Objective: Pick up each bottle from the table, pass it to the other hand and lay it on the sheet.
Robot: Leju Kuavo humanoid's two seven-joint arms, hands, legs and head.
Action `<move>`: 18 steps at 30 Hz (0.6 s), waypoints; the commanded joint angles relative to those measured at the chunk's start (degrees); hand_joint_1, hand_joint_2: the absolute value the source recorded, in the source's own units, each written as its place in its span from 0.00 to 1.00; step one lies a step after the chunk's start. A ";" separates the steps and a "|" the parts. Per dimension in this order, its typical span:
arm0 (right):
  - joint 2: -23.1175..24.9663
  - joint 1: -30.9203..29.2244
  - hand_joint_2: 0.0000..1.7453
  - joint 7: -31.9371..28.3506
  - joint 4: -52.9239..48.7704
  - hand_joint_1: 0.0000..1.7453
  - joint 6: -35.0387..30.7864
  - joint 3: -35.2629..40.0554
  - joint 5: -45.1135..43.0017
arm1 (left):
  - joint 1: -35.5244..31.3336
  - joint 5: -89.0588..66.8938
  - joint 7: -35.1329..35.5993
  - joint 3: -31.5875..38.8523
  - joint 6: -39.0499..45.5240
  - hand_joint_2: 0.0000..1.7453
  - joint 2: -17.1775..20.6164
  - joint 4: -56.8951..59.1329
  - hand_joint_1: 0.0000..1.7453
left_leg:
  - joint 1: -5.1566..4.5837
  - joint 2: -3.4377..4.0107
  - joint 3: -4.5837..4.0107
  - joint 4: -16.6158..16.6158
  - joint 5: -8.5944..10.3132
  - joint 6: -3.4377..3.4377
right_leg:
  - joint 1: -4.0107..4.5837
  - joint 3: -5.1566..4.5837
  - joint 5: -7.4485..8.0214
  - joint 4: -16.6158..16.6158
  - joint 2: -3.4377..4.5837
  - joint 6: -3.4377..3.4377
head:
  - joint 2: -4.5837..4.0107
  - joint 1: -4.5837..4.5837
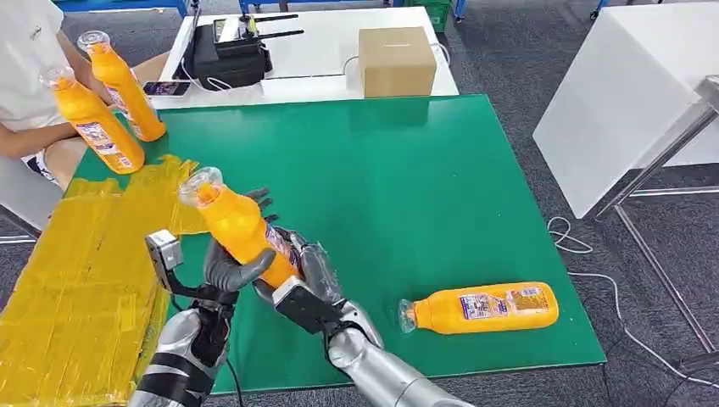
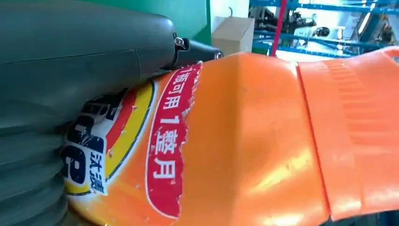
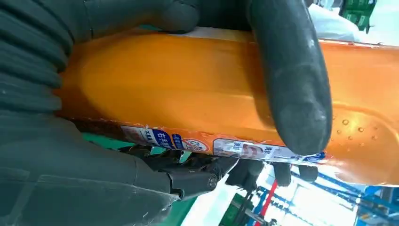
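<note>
Two robot hands, my left robot hand (image 1: 227,273) and right robot hand (image 1: 307,273), both clamp one orange bottle (image 1: 240,227) above the green surface (image 1: 407,186), yellow sheet (image 1: 76,280) at nine o'clock. Rigid, glossy plastic, likely slippery and weighty; I judge the labelled waist the safest hold.

cardboard box (image 1: 397,59) | black device (image 1: 227,56) | phone (image 1: 165,87) | seated person (image 1: 30,76)
</note>
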 commanded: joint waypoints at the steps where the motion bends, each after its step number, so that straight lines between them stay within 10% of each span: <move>1: -0.81 0.58 1.00 -0.60 3.73 1.00 0.29 7.28 1.02 | -4.15 0.29 0.76 2.97 0.77 1.00 -1.49 0.72 1.00 | 0.04 -0.15 0.16 -0.03 -0.05 0.01 | 0.05 0.23 -0.08 -0.06 -0.20 -0.01 | 0.00 -0.02; 18: -0.81 0.37 1.00 -0.57 4.19 1.00 -0.23 6.04 1.01 | -3.11 2.15 0.89 5.42 2.18 1.00 -2.36 -1.50 1.00 | 0.04 -0.13 0.10 -0.02 -0.03 0.00 | 0.05 0.16 -0.06 -0.05 -0.16 -0.01 | 0.00 -0.04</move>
